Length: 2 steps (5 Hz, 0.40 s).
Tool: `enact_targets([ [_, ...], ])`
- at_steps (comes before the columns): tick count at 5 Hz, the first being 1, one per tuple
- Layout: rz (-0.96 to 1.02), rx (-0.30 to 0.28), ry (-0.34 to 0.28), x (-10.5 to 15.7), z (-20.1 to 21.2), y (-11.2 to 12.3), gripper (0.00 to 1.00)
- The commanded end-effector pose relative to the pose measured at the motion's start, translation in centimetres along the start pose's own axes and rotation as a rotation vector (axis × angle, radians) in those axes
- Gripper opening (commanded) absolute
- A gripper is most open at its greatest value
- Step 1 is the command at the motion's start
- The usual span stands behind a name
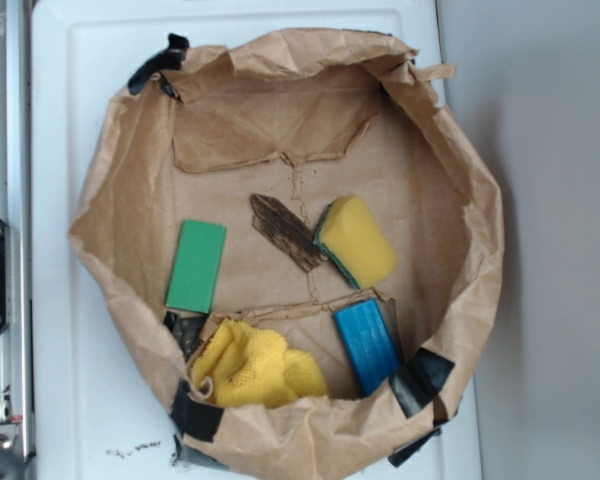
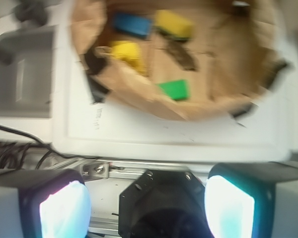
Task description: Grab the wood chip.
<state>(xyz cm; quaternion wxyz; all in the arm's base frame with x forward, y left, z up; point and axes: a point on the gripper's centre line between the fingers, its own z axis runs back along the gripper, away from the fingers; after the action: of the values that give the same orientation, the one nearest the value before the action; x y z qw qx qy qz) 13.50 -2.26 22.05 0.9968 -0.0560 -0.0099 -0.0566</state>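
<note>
White tabletop fills the space beyond the gripper (image 2: 148,206), whose fingers stand wide apart and empty, well short of the paper bag (image 2: 139,96). Farther in, the green block (image 2: 174,89) lies nearest, then the wood chip (image 2: 182,54), flat at the bag's middle, touching the yellow sponge (image 2: 175,24). I would come down over the chip's free end, jaws across its narrow width, clear of the sponge.
</note>
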Motion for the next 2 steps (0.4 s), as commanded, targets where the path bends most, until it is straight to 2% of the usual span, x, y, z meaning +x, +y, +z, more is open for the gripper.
enact_targets([
  [1, -0.18, -0.097, 0.022, 6.21, -2.36, 0.61, 1.0],
  [2, -0.186, -0.106, -0.006, 6.93, -2.31, 0.79, 1.0],
])
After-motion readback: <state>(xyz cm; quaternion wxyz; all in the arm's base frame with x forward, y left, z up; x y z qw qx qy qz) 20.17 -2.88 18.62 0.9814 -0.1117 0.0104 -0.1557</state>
